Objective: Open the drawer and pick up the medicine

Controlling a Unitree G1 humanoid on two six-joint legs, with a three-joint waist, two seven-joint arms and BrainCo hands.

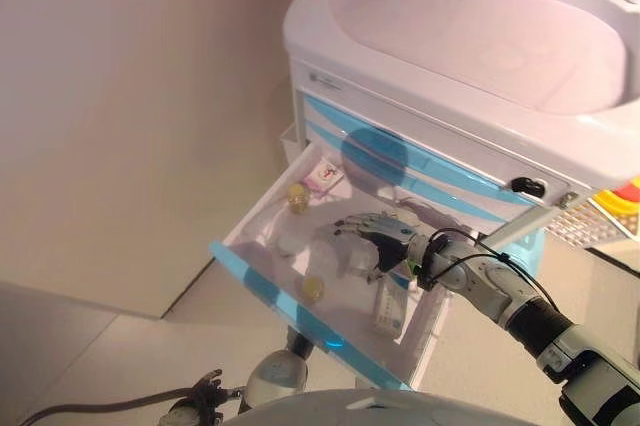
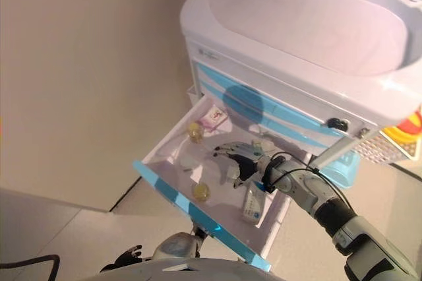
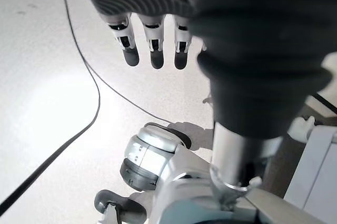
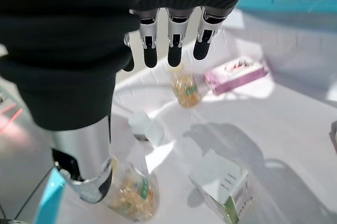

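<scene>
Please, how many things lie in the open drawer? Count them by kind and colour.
clear bottles with yellow contents: 2
pink box: 1
white and green box: 1
small white box: 1
white and blue box: 1
Total clearly seen in the drawer: 6

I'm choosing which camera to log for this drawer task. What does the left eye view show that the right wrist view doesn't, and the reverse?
Only the left eye view shows the whole white cart with blue-striped drawer fronts, its lilac recessed top and the open drawer's blue front edge. Only the right wrist view shows the white carton's green end with a barcode. Both show the right hand, open, over the open white drawer, plus the pink box and two clear bottles of yellow capsules.
</scene>
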